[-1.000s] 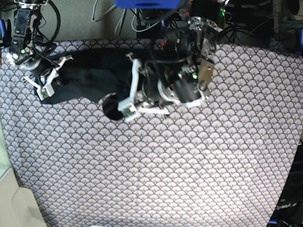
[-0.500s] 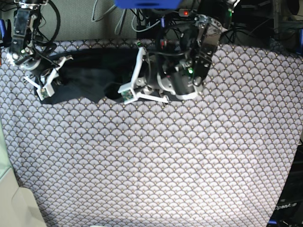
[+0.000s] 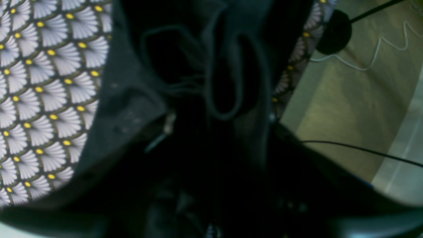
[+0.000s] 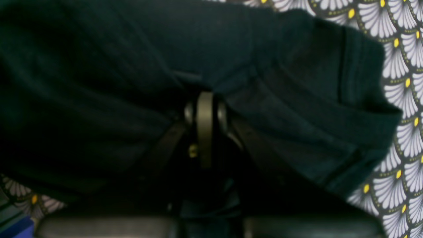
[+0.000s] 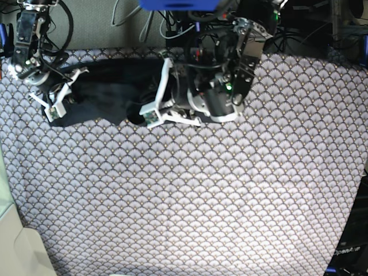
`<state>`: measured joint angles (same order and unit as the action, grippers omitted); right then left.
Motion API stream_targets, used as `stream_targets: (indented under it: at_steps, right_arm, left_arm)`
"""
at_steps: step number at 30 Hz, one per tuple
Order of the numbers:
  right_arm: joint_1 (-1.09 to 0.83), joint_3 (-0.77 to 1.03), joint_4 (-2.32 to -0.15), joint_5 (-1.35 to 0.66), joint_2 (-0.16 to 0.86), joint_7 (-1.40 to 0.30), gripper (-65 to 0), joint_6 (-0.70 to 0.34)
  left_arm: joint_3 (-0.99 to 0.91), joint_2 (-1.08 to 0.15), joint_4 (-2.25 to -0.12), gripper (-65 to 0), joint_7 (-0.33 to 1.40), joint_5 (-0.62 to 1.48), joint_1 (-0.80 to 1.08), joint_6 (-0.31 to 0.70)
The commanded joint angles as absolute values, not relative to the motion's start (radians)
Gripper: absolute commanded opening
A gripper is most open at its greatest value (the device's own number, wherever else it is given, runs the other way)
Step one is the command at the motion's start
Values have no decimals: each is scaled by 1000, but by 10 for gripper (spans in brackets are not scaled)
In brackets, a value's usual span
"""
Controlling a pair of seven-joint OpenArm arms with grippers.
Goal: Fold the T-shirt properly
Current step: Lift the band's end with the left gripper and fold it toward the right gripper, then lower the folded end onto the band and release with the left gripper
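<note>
The dark T-shirt (image 5: 109,86) lies bunched along the far left edge of the scallop-patterned tablecloth (image 5: 190,190). My right gripper (image 5: 57,103), at the shirt's left end, is shut on a fold of the cloth; the right wrist view shows its fingers meeting (image 4: 205,99) in the dark fabric (image 4: 297,99). My left gripper (image 5: 150,115) is at the shirt's right end. In the left wrist view, bunched cloth (image 3: 129,105) with a looped hem fills the space between its fingertips (image 3: 218,122), which are mostly hidden in the dark.
Cables and electronics crowd the space behind the table's far edge (image 5: 172,49). The left wrist view shows the table edge, then floor (image 3: 347,99) with a black cable. A pale object (image 5: 23,253) sits at the front left corner.
My left arm has drawn back toward the far edge and a little left, dragging the shirt's right end with it. My right arm has stayed where it was.
</note>
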<state>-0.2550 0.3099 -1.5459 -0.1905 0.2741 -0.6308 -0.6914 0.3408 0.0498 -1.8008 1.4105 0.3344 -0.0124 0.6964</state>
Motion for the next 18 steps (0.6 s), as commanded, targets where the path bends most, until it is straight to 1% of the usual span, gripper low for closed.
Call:
stream_targets:
  at_steps: [1,4,9,15,16,17,18]
  right_arm:
    - [-259,305,-1546,-174,277,-667,-650,-698]
    - [-259,305,-1546,-174,277,-667,-650,-698]
    - [-260,305,-1546,-174,277,-664,-650,-698]
    - [-260,305,-1546,-174,277,-664,-650,-698]
    - [-260,305,-1546,-174,277,-662,-650,-698]
    - [-260,305,-1546,-174,277,-662,-650,-698]
    - [-260,305,-1546,-174,277,-662,-650,-698]
  left_arm:
    - [340,59,-1821,-372,1396,364,-28,698]
    - [338,53,-1833,-332,1396,437,-35,698]
    - [329,28,-1926,-327,1396,521,-50,698]
    - [140,22,-1940,-331,1396,622,-45,698]
    - [97,19,-1940,-339,1396,624,-41,698]
    - [62,1,-1940,-368,1396,627,-39,698]
    - [36,-15,-1939,-412,1396,631,-38,698]
